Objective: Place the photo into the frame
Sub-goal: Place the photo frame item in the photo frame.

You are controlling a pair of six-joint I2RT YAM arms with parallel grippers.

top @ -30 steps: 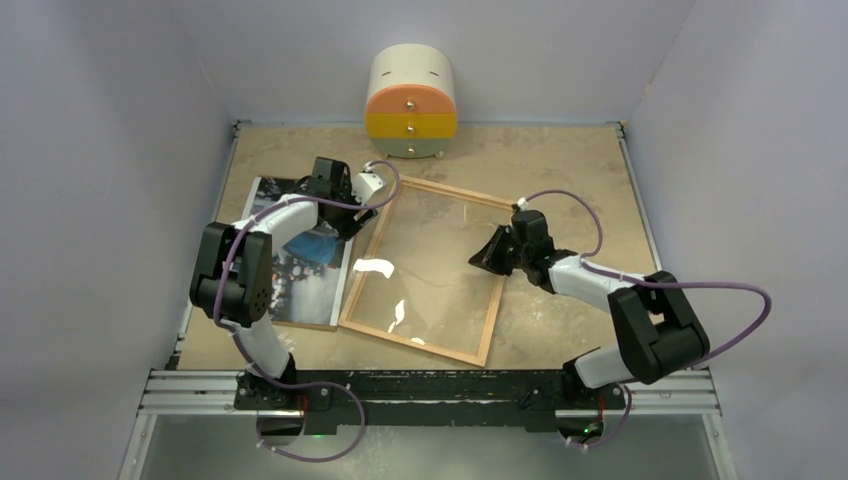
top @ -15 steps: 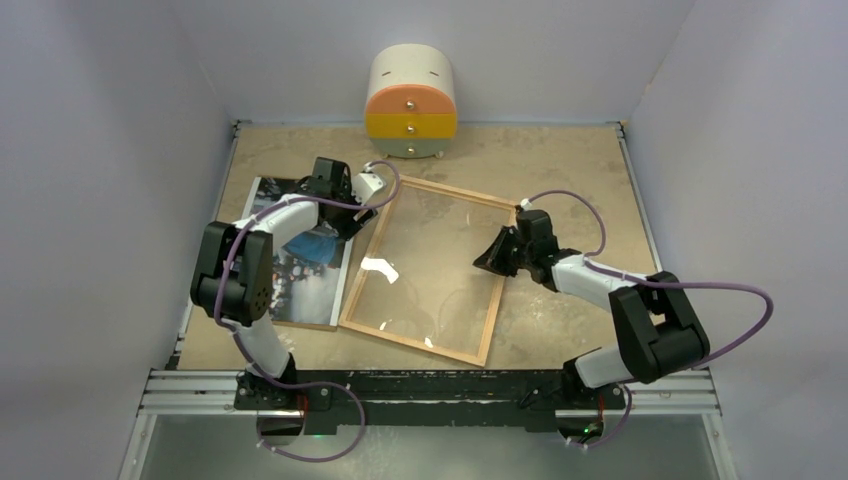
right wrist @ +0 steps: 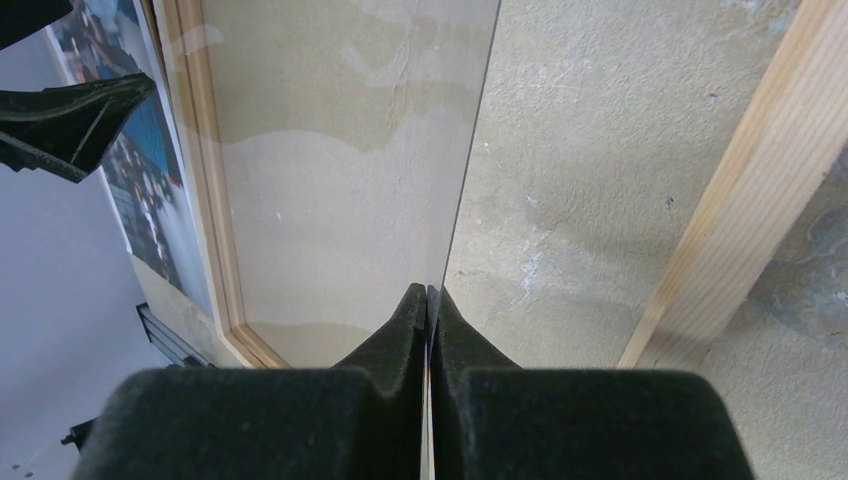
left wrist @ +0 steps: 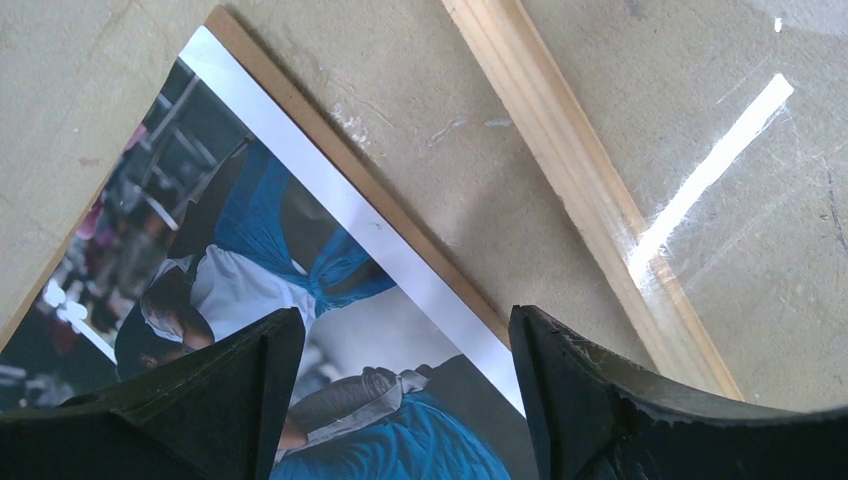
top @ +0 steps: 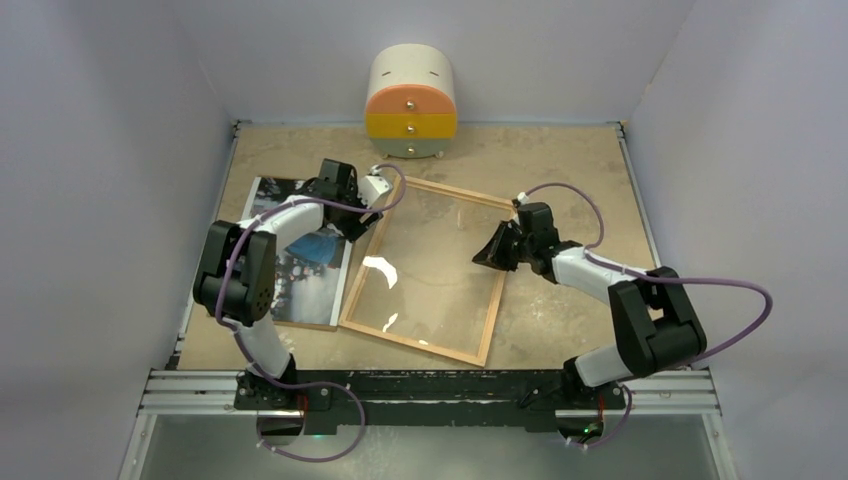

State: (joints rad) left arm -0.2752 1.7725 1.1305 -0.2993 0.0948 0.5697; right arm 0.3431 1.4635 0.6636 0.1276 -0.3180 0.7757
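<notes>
The photo (top: 300, 265) (left wrist: 330, 290), a glossy print in blue, white and dark tones, lies flat at the left on a brown backing board (left wrist: 372, 192). My left gripper (top: 352, 218) (left wrist: 405, 325) hovers open over the photo's right edge, nothing between its fingers. The light wooden frame (top: 415, 342) (left wrist: 590, 190) (right wrist: 745, 190) lies in the middle of the table. My right gripper (top: 494, 250) (right wrist: 428, 295) is shut on the right edge of the clear pane (top: 430, 265) (right wrist: 340, 160), which stands tilted up from the frame.
A round cream, orange and yellow drawer cabinet (top: 411, 105) stands at the back centre. The backing board (top: 305, 322) sticks out below the photo near the table's left edge. Grey walls close in both sides.
My right gripper has barely moved, and the glare on the pane has shifted only slightly. My left gripper has edged a little to the right over the photo.
</notes>
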